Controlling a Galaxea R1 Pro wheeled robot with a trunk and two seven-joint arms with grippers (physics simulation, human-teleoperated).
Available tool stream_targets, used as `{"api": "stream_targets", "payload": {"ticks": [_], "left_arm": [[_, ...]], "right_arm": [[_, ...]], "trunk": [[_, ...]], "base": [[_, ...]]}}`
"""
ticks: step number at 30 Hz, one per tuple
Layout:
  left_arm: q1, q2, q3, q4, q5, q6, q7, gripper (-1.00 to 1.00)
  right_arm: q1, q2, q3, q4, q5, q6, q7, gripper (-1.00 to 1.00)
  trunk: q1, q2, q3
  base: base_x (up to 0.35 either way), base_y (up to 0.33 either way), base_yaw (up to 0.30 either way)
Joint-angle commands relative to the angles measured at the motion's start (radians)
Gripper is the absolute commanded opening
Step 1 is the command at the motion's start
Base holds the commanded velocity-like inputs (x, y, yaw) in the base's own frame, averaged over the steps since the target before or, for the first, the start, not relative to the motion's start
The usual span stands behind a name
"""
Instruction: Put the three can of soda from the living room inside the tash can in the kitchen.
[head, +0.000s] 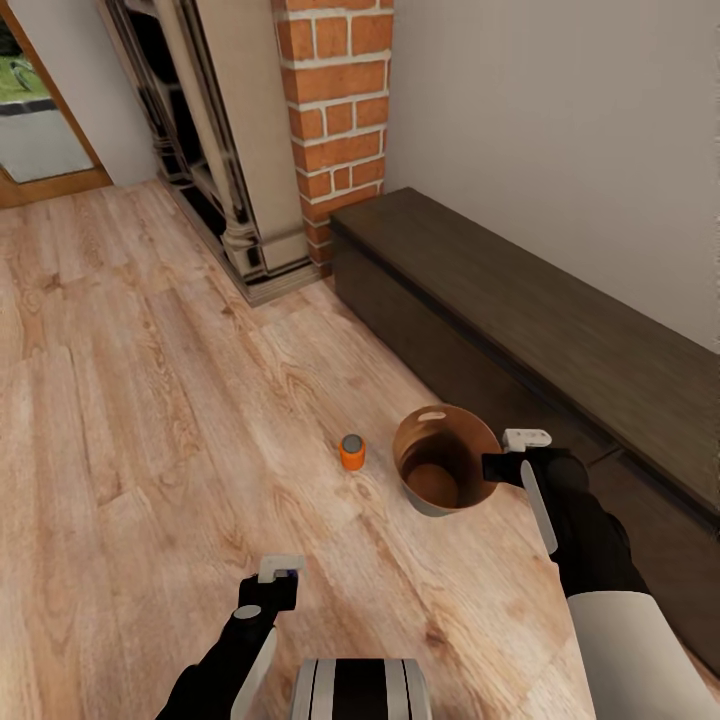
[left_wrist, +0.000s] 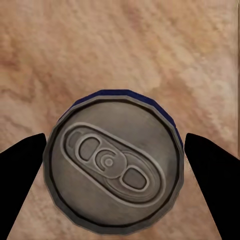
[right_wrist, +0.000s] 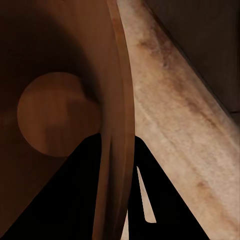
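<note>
My right gripper (head: 507, 452) clamps the trash can's (head: 440, 500) right rim, one finger inside, keeping it carryable; my left gripper (left_wrist: 116, 165), closed, holds the blue can (left_wrist: 112, 165); an orange can (head: 352, 451) stands left of the bucket

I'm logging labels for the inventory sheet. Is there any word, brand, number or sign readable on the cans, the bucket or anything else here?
None: no text can be read.
Blue can: grey top with pull tab, no writing.
Orange can: too small to tell.
Bucket: plain.
</note>
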Motion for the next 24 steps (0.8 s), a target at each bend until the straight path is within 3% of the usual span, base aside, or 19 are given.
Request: {"api": "stream_targets", "payload": {"ticks": [1,20,24], "left_arm": [[0.0,0.0,0.0,0.001,0.0,0.0,-0.001,-1.0],[0.0,0.0,0.0,0.0,0.0,0.0,-0.001,-1.0],[0.0,0.0,0.0,0.0,0.0,0.0,-0.001,-1.0]], "right_arm": [[0.0,0.0,0.0,0.0,-0.014,0.0,0.004,-1.0],[0.0,0.001,0.0,0.0,-0.014,0.0,0.004,-1.0],[0.0,0.001,0.0,-0.001,-0.014,0.0,0.004,-1.0]], "trunk": [[0.0,0.0,0.004],[-0.009,0.005,0.078],[-0.009,0.005,0.078]], "base": [[0.0,0.0,0.0],[0.0,0.0,0.015],[0.0,0.0,0.082]]}}
